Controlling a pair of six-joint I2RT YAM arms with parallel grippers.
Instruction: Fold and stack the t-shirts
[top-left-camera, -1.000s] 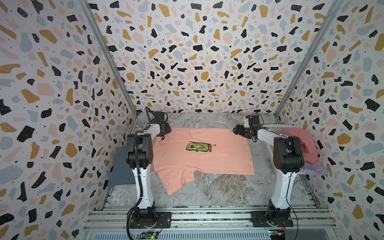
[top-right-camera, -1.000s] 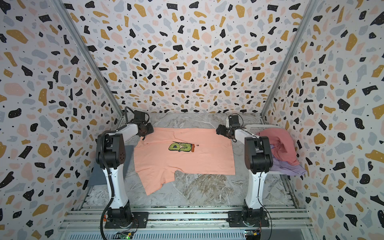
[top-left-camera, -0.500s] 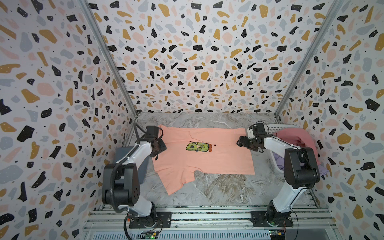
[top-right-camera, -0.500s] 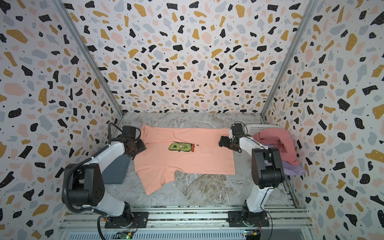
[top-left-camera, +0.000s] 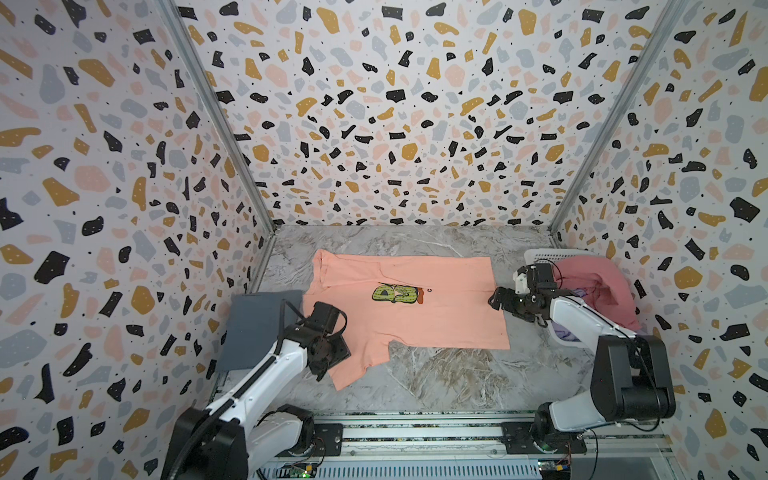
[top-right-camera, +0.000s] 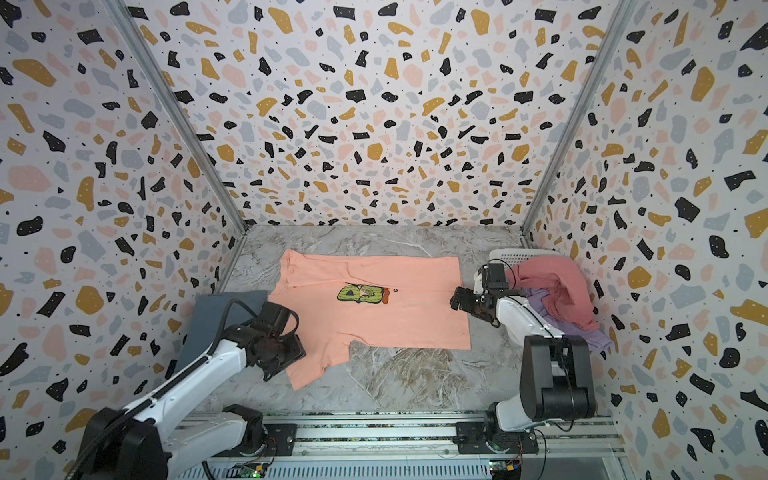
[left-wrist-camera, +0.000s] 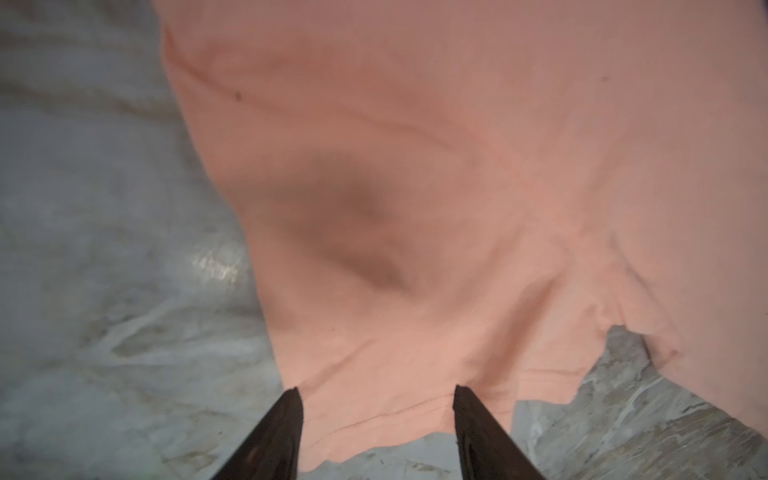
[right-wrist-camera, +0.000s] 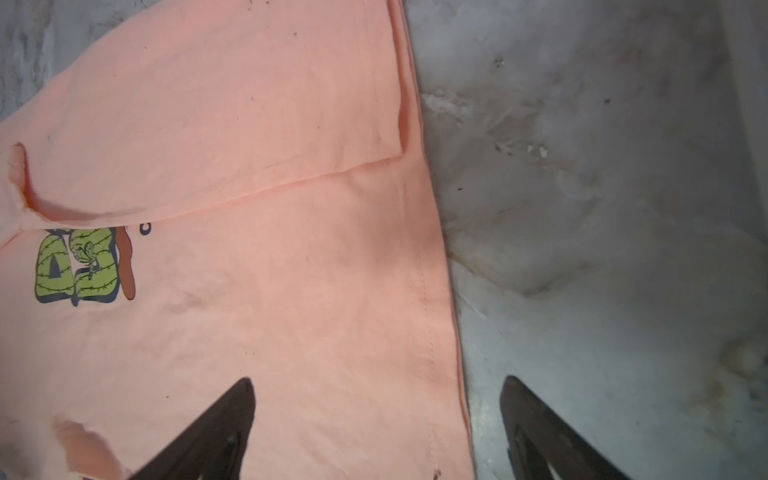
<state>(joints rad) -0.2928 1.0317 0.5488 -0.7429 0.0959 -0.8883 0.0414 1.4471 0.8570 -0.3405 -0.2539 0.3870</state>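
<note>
A peach-orange t-shirt (top-left-camera: 432, 316) (top-right-camera: 399, 320) lies spread on the marble table, its far strip folded over above the green-yellow graphic (top-left-camera: 395, 293) (right-wrist-camera: 77, 266). My left gripper (top-left-camera: 332, 363) (left-wrist-camera: 376, 395) hovers open over the near-left sleeve, the sleeve hem showing between its fingers. My right gripper (top-left-camera: 496, 298) (right-wrist-camera: 380, 384) stands open over the shirt's right hem, one finger above cloth, one above bare table. A folded slate-grey t-shirt (top-left-camera: 257, 328) (top-right-camera: 216, 320) lies at the left. A dusty-rose t-shirt (top-left-camera: 594, 286) and a lavender one (top-left-camera: 565, 332) hang from the basket.
A white perforated basket (top-left-camera: 540, 254) (top-right-camera: 505, 253) stands at the back right against the wall. Patterned walls close in three sides. The arms' bases sit on a metal rail (top-left-camera: 415, 432) along the near edge. Bare marble (top-left-camera: 440, 374) shows near the shirt.
Both arms have drawn back from the shirt's far corners toward the near side, the left down to the near sleeve, the right along the right hem. Both jaws have opened wider.
</note>
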